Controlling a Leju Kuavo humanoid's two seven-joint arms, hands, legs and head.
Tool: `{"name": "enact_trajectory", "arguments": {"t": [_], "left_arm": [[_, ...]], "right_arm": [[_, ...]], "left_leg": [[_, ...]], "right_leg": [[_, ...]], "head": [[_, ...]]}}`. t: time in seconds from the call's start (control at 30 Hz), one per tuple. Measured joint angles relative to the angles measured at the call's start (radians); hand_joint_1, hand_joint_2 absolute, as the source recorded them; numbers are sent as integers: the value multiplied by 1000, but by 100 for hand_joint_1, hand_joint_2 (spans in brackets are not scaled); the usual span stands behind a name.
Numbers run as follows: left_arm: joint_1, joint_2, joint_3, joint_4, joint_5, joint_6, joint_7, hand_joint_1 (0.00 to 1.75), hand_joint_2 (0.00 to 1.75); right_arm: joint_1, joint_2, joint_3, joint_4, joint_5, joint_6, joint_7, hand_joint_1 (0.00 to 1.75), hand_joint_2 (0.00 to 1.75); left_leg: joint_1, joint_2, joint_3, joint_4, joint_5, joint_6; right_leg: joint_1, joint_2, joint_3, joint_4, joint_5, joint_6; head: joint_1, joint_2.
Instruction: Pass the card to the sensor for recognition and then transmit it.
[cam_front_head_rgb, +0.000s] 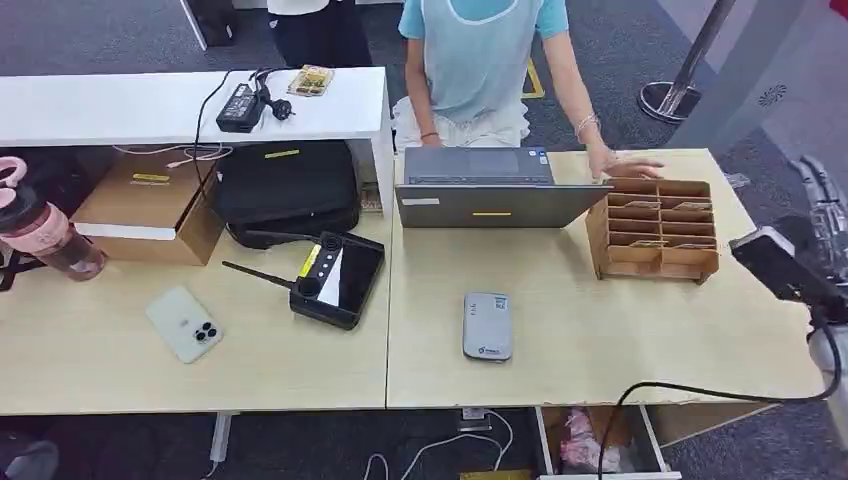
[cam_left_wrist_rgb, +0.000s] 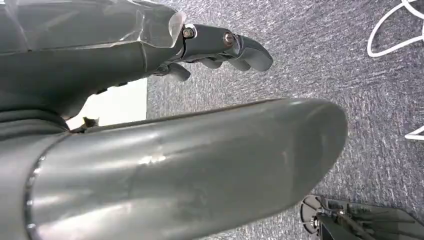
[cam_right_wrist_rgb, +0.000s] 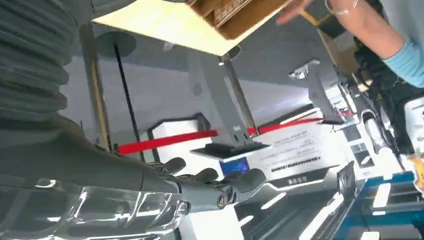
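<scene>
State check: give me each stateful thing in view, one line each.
Grey laptop: lid open, tilted back.
Brown wooden card rack: upright, cards in some slots; a person's hand rests at its back edge.
Grey card sensor: flat on the table, nothing on it.
White phone: face down.
Left hand: fingers open, holding nothing.
Right hand: fingers open, holding nothing.
</scene>
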Motion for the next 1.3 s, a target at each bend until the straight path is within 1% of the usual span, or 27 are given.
{"name": "enact_trajectory", "arguments": {"t": [0.17,0.33,0.4,0.57,0.77,1.07,1.3], "left_arm": [[2,0,0,0,-11,-6,-1,0,0],[2,0,0,0,-17,-8,-5,0,0],[2,0,0,0,-18,-8,-6,0,0],[2,0,0,0,-20,-10,-8,0,0],[2,0,0,0,-23,-13,-10,0,0],[1,0,0,0,-28,-13,-15,0,0],[1,0,0,0,-24,-11,-15,0,0]], "right_arm": [[124,-23,-87,-120,-2,-3,11,0,175],[191,-35,-146,-194,0,-2,16,0,175],[212,-39,-164,-218,19,15,31,0,175],[258,-49,-196,-255,60,56,54,0,175],[313,-51,-233,-302,80,74,69,0,175],[371,-51,-276,-336,91,92,73,0,175],[379,-50,-285,-341,100,104,73,0,175]], "left_leg": [[0,0,0,0,0,0],[0,1,0,0,0,0],[0,1,0,0,0,0],[0,1,0,0,0,0],[0,1,0,0,0,0],[0,1,0,0,0,0],[0,2,0,0,0,0]], "right_leg": [[0,0,0,0,0,0],[0,1,0,0,0,0],[0,1,0,0,0,0],[0,1,0,0,0,0],[0,1,0,0,0,0],[0,1,0,0,0,0],[0,1,0,0,0,0]], "head": [[1,0],[0,0],[0,0],[1,0],[0,0],[0,0],[0,0]]}}
